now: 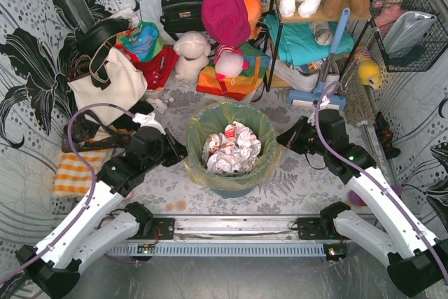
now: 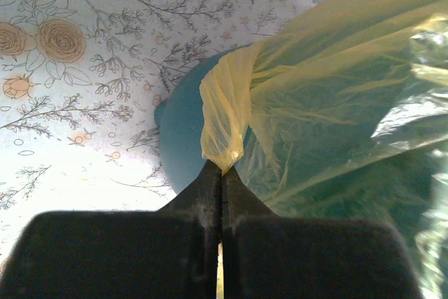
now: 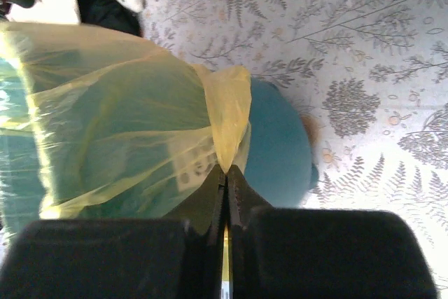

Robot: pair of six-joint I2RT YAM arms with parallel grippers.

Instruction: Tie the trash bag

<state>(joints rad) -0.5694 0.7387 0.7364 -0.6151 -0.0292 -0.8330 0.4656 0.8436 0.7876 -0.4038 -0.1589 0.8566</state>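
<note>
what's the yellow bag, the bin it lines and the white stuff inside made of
The trash bag is thin plastic film, translucent yellow-green and glossy; it creases finely and the teal shows through it. The bin looks like moulded plastic, teal, smooth and fairly matte. The white wads are probably crumpled paper, going by the sharp folds and dull surface.

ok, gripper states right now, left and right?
Left gripper: closed, pinching a fold of the bag rim.
Right gripper: closed, pinching a fold of the bag rim on its side.
</note>
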